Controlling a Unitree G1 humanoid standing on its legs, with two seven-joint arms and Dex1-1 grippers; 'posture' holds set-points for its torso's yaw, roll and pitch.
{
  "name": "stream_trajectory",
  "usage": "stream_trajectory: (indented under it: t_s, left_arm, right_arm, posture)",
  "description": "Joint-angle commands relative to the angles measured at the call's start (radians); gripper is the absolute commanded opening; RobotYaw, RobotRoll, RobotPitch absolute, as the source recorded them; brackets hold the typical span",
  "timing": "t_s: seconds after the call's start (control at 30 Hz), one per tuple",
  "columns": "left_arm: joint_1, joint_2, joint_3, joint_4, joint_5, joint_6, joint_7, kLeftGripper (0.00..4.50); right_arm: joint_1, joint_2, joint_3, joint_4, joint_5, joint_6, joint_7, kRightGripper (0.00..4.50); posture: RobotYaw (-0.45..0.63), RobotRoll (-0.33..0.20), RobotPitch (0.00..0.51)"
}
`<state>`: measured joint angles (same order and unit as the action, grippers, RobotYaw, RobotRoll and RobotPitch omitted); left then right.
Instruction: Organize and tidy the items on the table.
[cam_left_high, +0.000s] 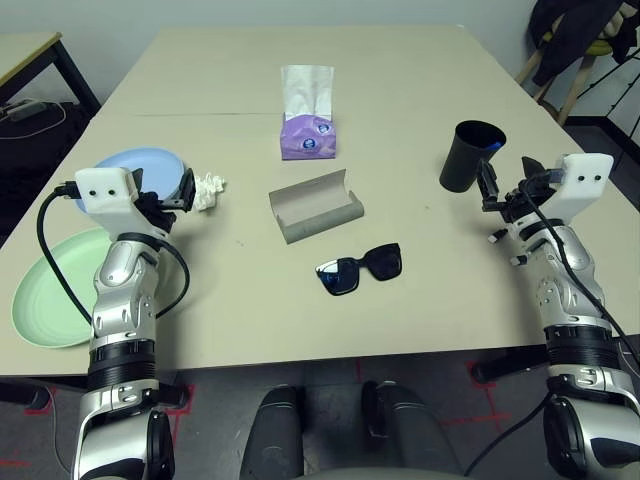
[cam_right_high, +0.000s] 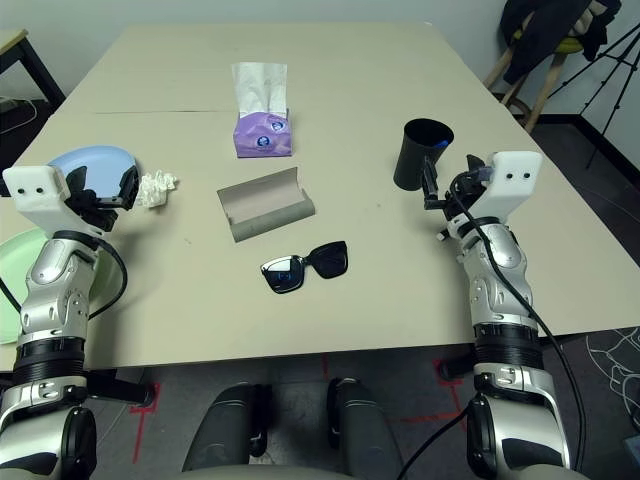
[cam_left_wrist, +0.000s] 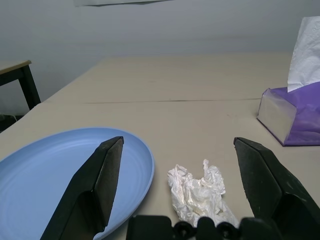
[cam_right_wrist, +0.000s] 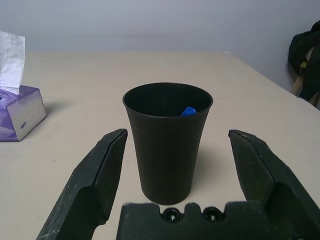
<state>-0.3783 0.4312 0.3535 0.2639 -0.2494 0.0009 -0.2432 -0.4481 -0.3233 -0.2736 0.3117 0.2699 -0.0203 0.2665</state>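
left end effector (cam_left_wrist: 177, 187) agape | tissue wad (cam_left_wrist: 199, 194) beside blue plate (cam_left_wrist: 45, 175) rim

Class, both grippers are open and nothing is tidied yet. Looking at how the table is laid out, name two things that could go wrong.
1. The right gripper sits open just in front of the upright black cup; a forward push could topple it.
2. The tissue wad lies near the blue plate rim, so the left gripper might nudge the plate while grabbing it.

— Where can you pass on the table (cam_left_high: 420, 300)?
— Its near right stretch is bare.
— What blocks you?
— The black cup (cam_left_high: 470, 155) stands just ahead of your right end effector (cam_left_high: 487, 186); the tissue wad (cam_left_wrist: 197, 192) sits before your left end effector (cam_left_high: 170, 196).
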Motion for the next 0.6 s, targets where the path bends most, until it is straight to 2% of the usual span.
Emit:
stream_trajectory:
  t_s: [0.03,0.6]
  left_arm:
    - [0.015,-0.007,-0.005,0.008,0.004,0.002,0.001,4.5]
    - [0.0,-0.007,-0.01,0.05,0.005,-0.022,-0.011,4.5]
  right_arm:
    - [0.011,-0.002,0.005,0.001,-0.011,0.006,-0.003,4.46]
    - [0.007,0.001,0.001,0.003,-0.021,0.005,-0.004,4.46]
  posture:
    - [0.08,0.0,0.091]
    - [0.07,0.0,0.088]
